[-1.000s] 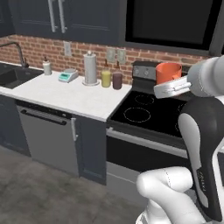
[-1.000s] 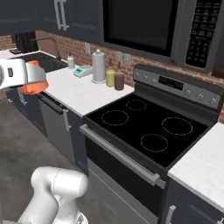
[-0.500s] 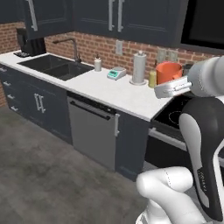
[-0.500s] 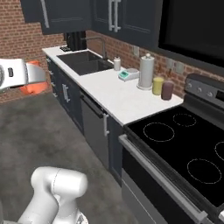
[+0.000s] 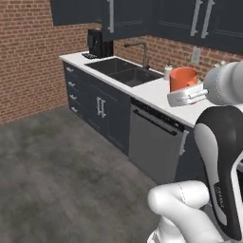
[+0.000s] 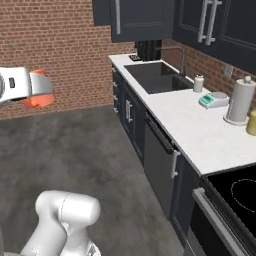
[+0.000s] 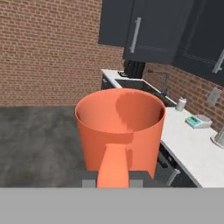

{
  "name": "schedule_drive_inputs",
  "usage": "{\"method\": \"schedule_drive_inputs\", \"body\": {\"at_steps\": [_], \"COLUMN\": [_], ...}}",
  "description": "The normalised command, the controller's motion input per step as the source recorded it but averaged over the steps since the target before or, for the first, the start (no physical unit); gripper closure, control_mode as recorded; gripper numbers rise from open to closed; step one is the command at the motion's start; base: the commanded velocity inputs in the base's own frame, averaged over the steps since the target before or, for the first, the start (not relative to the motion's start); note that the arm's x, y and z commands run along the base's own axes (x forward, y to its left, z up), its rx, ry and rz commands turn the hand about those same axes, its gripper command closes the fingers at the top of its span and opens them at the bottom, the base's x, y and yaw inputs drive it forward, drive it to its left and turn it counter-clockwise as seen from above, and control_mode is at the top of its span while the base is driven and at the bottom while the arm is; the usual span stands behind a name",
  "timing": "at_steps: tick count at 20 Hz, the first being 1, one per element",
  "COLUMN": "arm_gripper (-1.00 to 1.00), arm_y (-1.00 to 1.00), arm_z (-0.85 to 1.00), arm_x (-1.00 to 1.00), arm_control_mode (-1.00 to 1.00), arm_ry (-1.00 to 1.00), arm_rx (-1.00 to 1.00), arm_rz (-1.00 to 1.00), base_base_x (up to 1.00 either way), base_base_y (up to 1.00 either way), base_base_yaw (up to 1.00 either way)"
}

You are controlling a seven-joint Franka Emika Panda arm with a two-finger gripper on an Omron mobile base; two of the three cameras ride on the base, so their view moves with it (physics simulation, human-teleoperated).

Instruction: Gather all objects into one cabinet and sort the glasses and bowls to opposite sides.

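Orange cup with a handle, plain and smooth-walled, sits upright in the pincer [image 7: 113,180], which is clenched on it. From the hand view the cup's open mouth faces up and its inside is bare; its orange handle runs down to the finger tips [image 7: 89,179] at the bottom. In the left base view the same cup [image 5: 183,79] stands above the white hand of the pincer [image 5: 186,96], held in the air in front of the white worktop [image 5: 156,92]. In the right base view the cup [image 6: 39,90] shows at the far left, well apart from the worktop [image 6: 200,125], over the grey floor [image 6: 95,155].

Along the worktop lies a dark double sink [image 6: 157,77] with a curved tap [image 6: 179,52] behind it, and a black coffee machine [image 6: 148,50] in the corner by the red brick wall [image 6: 50,50]. Past the sink stand a small white soap bottle [image 6: 198,83], a teal kitchen scale [image 6: 212,100] and an upright white paper-towel roll [image 6: 238,101]. A grey dishwasher front [image 5: 154,144] is set under the worktop among dark base cabinets [image 5: 99,111]. Dark charcoal wall cabinets [image 6: 150,20] with long silver bar handles [image 6: 118,15] hang above, their doors closed. A black glass cooktop [image 6: 235,195] begins at the right edge of the right base view.
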Motion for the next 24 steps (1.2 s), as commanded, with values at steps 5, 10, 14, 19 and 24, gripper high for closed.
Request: {"method": "schedule_drive_inputs", "body": {"at_steps": [5, 10, 14, 19, 24], "arm_gripper": [1.00, 1.00, 1.00, 1.00, 1.00], "arm_y": [0.00, 0.00, 0.00, 0.00, 0.00], "arm_z": [0.00, 0.00, 0.00, 0.00, 0.00], "arm_x": [0.00, 0.00, 0.00, 0.00, 0.00], "arm_control_mode": [1.00, 1.00, 1.00, 1.00, 1.00], "arm_ry": [0.00, 0.00, 0.00, 0.00, 0.00], "arm_rx": [0.00, 0.00, 0.00, 0.00, 0.00], "arm_rz": [0.00, 0.00, 0.00, 0.00, 0.00], "base_base_x": [0.52, 0.71, 0.94, 1.00, 0.92], "base_base_y": [0.60, 0.48, 0.43, 0.53, 0.65], "base_base_yaw": [0.45, 0.40, 0.18, 0.03, -0.03]}}
